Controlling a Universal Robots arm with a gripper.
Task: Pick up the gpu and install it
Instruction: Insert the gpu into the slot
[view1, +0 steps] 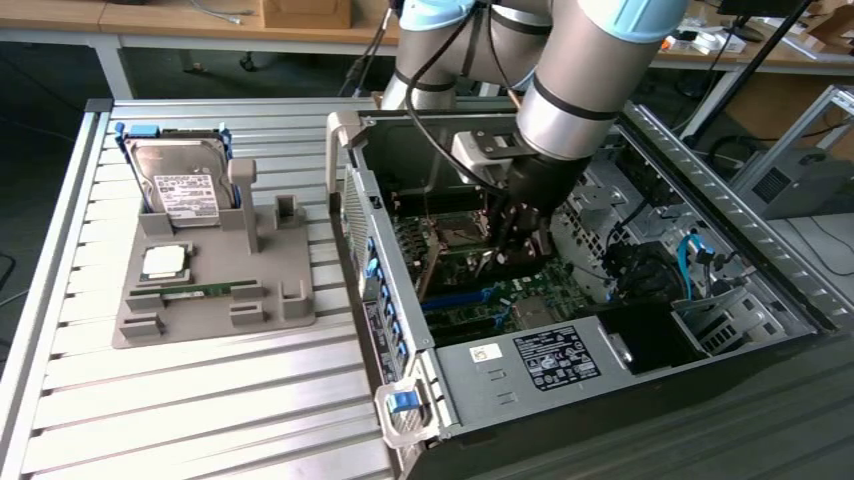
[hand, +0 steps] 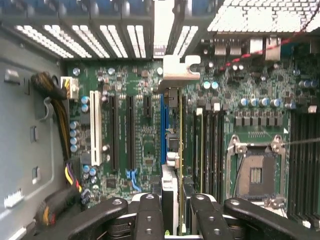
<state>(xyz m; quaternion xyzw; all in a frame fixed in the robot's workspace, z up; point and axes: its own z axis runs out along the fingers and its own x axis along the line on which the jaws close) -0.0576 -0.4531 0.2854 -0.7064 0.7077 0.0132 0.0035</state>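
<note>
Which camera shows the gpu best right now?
The wrist view: the gpu stands edge-on over the motherboard slots, its silver bracket visible, held in the claw. In the exterior view the arm and claw mostly hide it.

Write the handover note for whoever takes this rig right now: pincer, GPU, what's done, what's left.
Pincer: shut on the gpu, holding it edge-on by its top edge, inside the open computer case.
GPU: picked up and poised over the motherboard, lined up along the blue expansion slot; its silver bracket sits toward the case's rear slot openings. Whether it is seated cannot be told.
Done: pick-up and carry into the case.
Left: confirm the card is pressed home in the slot, then release.
Gray parts tray on the exterior view's left holds the hard drive and memory stick.
</note>
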